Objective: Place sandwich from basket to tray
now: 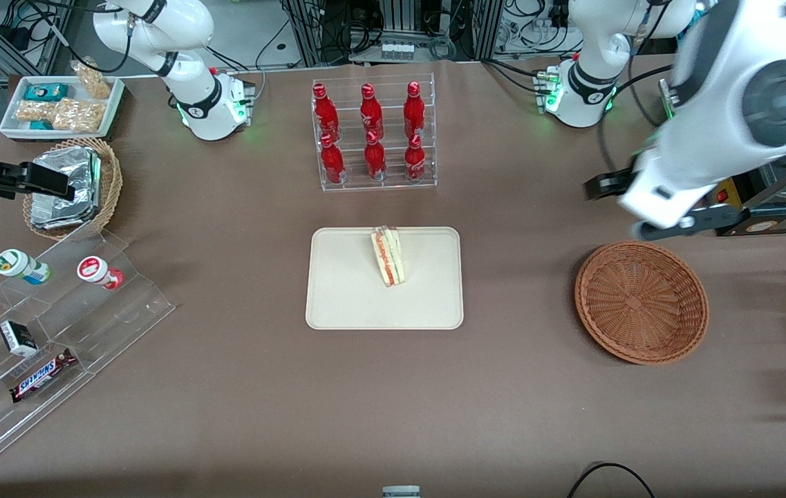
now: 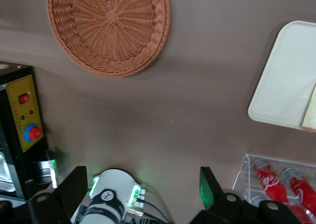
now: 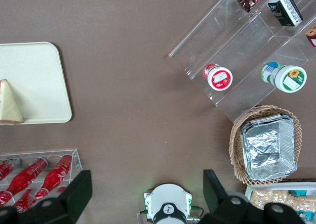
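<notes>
The sandwich (image 1: 388, 257) stands on its edge on the cream tray (image 1: 344, 290) at the table's middle. A sliver of the sandwich (image 2: 311, 111) shows on the tray (image 2: 281, 80) in the left wrist view. The reddish-brown wicker basket (image 1: 641, 301) lies toward the working arm's end and holds nothing. My left gripper (image 1: 648, 207) hangs high above the table, a little farther from the front camera than the basket (image 2: 108, 26). It is open (image 2: 140, 189), with nothing between its wide-spread fingers (image 2: 74, 187).
A clear rack of red bottles (image 1: 373, 131) stands farther from the front camera than the tray. Near the working arm's base (image 1: 579, 90) sits a yellow control box (image 2: 27, 120). Toward the parked arm's end are a stepped acrylic shelf (image 1: 54, 325) and a tan basket of foil packs (image 1: 68, 187).
</notes>
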